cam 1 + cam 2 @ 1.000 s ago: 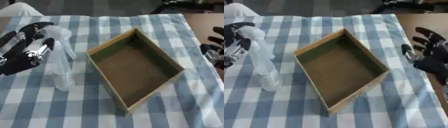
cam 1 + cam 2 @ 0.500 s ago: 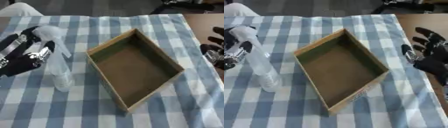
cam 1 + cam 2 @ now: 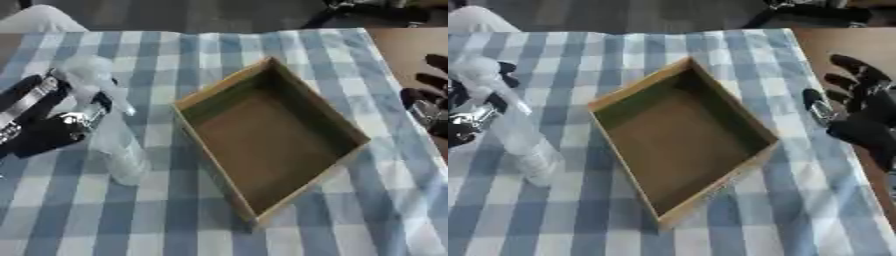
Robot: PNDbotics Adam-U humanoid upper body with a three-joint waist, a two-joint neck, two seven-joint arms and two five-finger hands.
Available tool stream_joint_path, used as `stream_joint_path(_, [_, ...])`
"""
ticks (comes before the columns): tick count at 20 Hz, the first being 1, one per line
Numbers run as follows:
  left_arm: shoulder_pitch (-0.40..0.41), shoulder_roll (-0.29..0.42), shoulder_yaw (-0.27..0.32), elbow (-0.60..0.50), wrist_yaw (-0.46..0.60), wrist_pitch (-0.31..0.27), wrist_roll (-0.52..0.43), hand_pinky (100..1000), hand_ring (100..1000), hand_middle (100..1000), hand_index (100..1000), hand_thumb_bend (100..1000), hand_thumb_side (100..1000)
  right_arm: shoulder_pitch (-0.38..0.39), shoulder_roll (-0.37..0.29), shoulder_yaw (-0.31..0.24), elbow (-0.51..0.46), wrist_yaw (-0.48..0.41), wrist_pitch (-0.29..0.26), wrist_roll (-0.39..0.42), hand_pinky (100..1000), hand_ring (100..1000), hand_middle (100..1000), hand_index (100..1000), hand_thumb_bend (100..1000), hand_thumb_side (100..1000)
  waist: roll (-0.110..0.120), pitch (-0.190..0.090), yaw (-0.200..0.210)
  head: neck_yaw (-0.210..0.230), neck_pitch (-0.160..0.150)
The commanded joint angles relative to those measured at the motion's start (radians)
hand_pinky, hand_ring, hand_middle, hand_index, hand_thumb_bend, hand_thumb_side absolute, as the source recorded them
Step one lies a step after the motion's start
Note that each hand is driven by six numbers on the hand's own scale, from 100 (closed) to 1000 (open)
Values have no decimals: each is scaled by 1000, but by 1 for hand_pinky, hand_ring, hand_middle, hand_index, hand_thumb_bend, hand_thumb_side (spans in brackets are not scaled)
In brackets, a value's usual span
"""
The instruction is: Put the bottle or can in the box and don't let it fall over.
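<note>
A clear plastic bottle [image 3: 115, 147] stands upright on the checked cloth, left of the box. My left hand [image 3: 42, 126] comes in from the left at the bottle's upper half. Its dark fingers curl behind the bottle and the silver thumb lies at its front. The open cardboard box [image 3: 213, 161] lies askew in the middle of the table, with nothing inside. My right hand [image 3: 866, 125] rests open at the right edge, fingers pointing left, well away from the box.
A blue and white checked cloth [image 3: 105, 225] covers the table. Bare brown tabletop [image 3: 824, 42] shows at the far right beyond the cloth's edge. Dark objects lie past the table's far edge.
My left hand has barely moved and its fingers have stayed open round the bottle. The bottle's top has swung left; the box and right hand have stayed in place.
</note>
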Motion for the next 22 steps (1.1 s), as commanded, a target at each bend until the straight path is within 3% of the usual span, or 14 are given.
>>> stream_joint_path(1, [-10, 23, 3, -3, -6, 4, -1, 1000, 1000, 896, 767, 100, 566, -8, -20, -8, -22, -4, -1, 3, 948, 960, 1000, 901, 245, 100, -1, -19, 0, 2, -10])
stream_joint_path(11, [-15, 12, -5, 16, 0, 16, 9, 1000, 1000, 797, 722, 100, 504, -8, -19, -7, -22, -6, 3, 6, 948, 960, 1000, 899, 240, 103, 1, -18, -1, 2, -11])
stream_joint_path(22, [-13, -3, -21, 51, 15, 12, -16, 1000, 1000, 793, 708, 100, 502, -10, -17, -8, -22, -6, 4, 7, 948, 960, 1000, 899, 239, 105, -1, -16, -4, 2, -14])
